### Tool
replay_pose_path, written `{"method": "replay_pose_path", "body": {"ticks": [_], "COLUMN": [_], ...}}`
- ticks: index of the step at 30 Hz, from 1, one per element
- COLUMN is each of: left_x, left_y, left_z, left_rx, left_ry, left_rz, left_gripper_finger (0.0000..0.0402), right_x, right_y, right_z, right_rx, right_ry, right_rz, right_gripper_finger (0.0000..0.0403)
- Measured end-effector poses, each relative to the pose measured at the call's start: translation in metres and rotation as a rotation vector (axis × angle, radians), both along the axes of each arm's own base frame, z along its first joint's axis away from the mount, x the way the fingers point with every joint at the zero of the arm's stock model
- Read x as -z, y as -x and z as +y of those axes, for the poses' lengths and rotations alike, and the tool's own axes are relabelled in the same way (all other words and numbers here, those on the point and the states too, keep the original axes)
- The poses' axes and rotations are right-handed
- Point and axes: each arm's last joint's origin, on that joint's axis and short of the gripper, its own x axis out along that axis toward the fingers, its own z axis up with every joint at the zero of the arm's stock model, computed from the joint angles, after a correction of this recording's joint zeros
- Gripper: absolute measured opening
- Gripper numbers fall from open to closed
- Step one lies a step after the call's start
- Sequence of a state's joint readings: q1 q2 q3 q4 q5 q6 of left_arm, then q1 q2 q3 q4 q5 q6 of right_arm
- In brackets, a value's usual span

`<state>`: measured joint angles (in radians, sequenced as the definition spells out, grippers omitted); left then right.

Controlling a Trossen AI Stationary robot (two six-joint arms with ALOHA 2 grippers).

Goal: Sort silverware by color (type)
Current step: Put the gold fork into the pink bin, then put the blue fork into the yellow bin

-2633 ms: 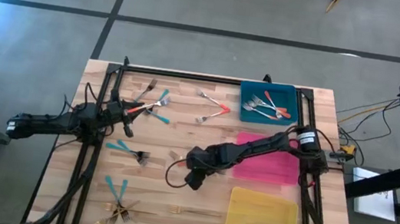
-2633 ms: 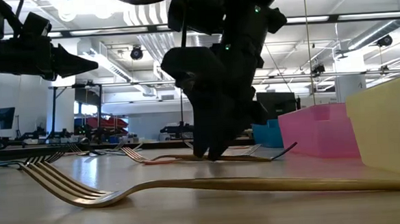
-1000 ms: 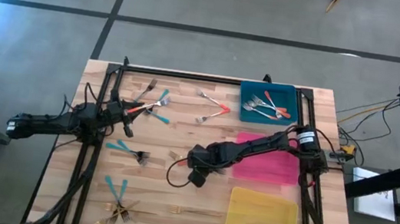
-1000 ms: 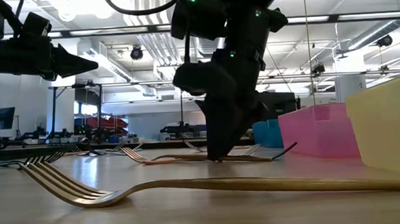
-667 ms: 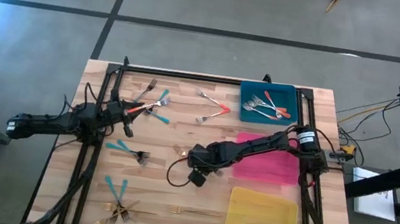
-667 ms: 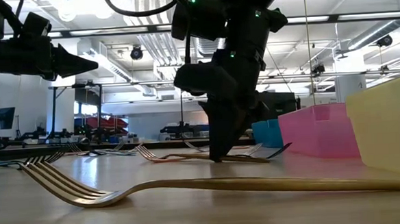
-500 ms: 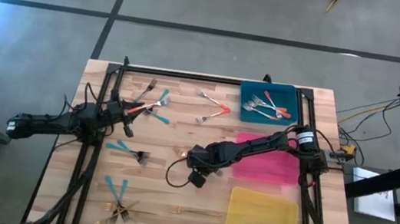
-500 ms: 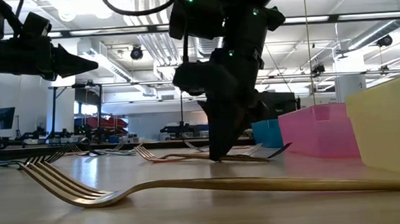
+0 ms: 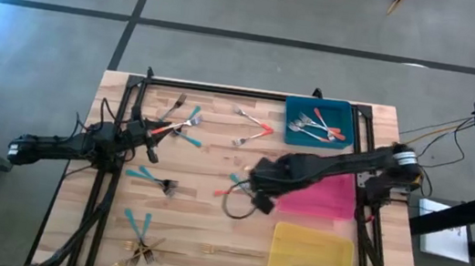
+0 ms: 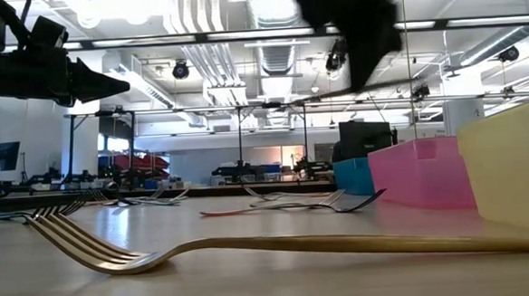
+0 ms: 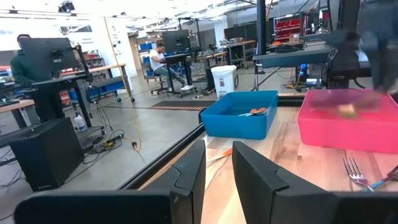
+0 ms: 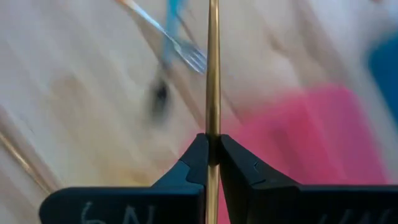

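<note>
Gold fork's up!
Your right hand (image 12: pixel 211 152) is clenched on the gold fork (image 12: pixel 213 74), just left of the pink tray (image 9: pixel 325 198); left hand unclear.

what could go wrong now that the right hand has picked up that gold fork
1. The right hand pinches the thin gold fork at one narrow spot, so it could swivel or slip as the arm moves.
2. The pink tray and yellow tray sit side by side, so a loose drop could land in the wrong one.
</note>
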<state>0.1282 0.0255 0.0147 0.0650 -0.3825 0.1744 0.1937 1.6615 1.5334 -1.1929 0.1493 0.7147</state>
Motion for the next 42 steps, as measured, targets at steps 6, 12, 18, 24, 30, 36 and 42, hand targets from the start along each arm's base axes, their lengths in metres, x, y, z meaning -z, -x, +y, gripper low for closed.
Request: {"method": "replay_pose_path", "body": {"ticks": [6,12,18,24,30,36,42], "left_x": [0.000,0.000,0.000,0.000,0.000,0.000,0.000], "left_y": [0.000,0.000,0.000,0.000,0.000,0.000,0.000], "left_z": [0.000,0.000,0.000,0.000,0.000,0.000,0.000], "left_rx": [0.000,0.000,0.000,0.000,0.000,0.000,0.000], "left_ry": [0.000,0.000,0.000,0.000,0.000,0.000,0.000], "left_rz": [0.000,0.001,0.000,0.000,0.000,-0.001,-0.001], "left_gripper_finger": [0.0064,0.0064,0.0064,0.0064,0.0064,0.0064,0.0064], "right_x": [-0.032,-0.018,0.009,0.024,0.026,0.016,0.000], "right_y": [0.058,0.111,0.143,0.155,0.153,0.143,0.128], "right_z": [0.023,0.030,0.020,0.014,0.015,0.020,0.026], "right_rx": [-0.081,-0.028,0.122,0.146,0.166,0.167,0.168], "right_ry": [0.004,0.063,0.055,0.065,0.064,0.037,0.000], "right_rz": [0.009,0.078,0.085,0.101,0.099,0.052,-0.031], "right_gripper_finger": [0.0013,0.0013,0.0013,0.0025,0.0084,0.0121,0.0124]}}
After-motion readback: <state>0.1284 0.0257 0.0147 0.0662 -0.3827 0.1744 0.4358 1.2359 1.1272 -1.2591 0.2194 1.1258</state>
